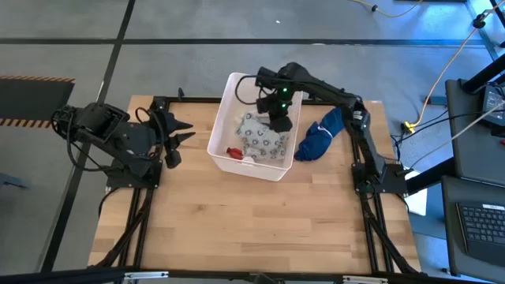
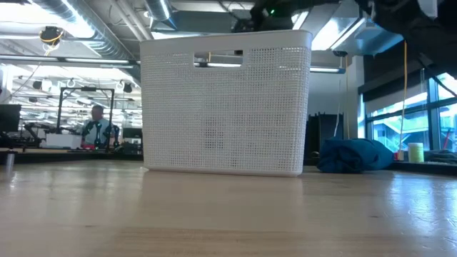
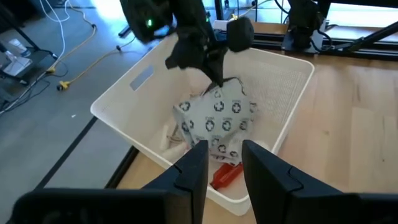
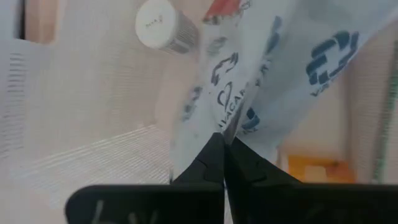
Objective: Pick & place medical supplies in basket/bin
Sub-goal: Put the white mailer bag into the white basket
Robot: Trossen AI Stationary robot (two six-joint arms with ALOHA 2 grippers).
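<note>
- We have the right gripper (image 1: 278, 118) inside the tub (image 1: 223, 106), its fingers pressed together on a fold of the dotted packet (image 3: 217, 121), which hangs into the tub above the other supplies.
- To do this step well, we judge the packet should be let go low and near the middle, then the arm lifted straight up clear of the walls.
- The left gripper (image 3: 222, 163) waits outside the tub near the table's left edge, fingers slightly apart and holding nothing.
- The right wrist view shows a white bottle (image 4: 163, 26) lying on the tub floor.
- The left wrist view shows a red vial (image 3: 225, 175) beneath the packet.
- The low view hides the contents but shows the blue cloth (image 2: 355, 155) just beside the tub.
</note>
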